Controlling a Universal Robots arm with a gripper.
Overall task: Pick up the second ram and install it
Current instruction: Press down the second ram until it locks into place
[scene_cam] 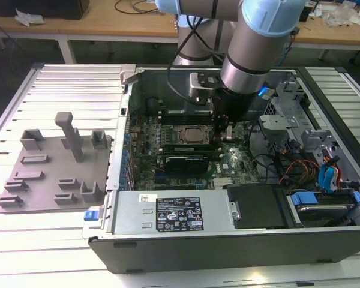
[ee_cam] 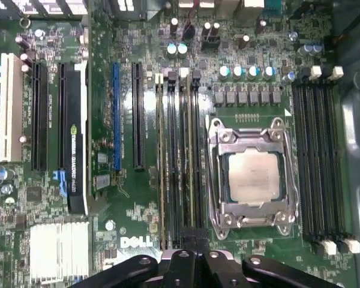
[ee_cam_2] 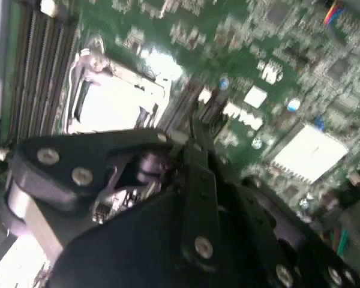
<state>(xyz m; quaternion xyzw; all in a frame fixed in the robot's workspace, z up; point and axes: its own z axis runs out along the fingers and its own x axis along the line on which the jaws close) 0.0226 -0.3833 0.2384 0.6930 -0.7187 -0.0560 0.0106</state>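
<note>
Now the gripper [scene_cam: 226,133] is lowered inside the open computer case [scene_cam: 168,216], beside the CPU socket [ee_cam: 252,174]. The second ram [ee_cam: 189,162] is seated in a slot. The gripper is closed.

Robotics lab, computer-assembly test bench
Open desktop computer case [scene_cam: 228,231] on slatted metal table [scene_cam: 66,90]; grey fixture tray [scene_cam: 48,180] beside it; wooden workbenches [scene_cam: 108,24] with cables behind; robot arm [scene_cam: 258,42] overhead
</note>
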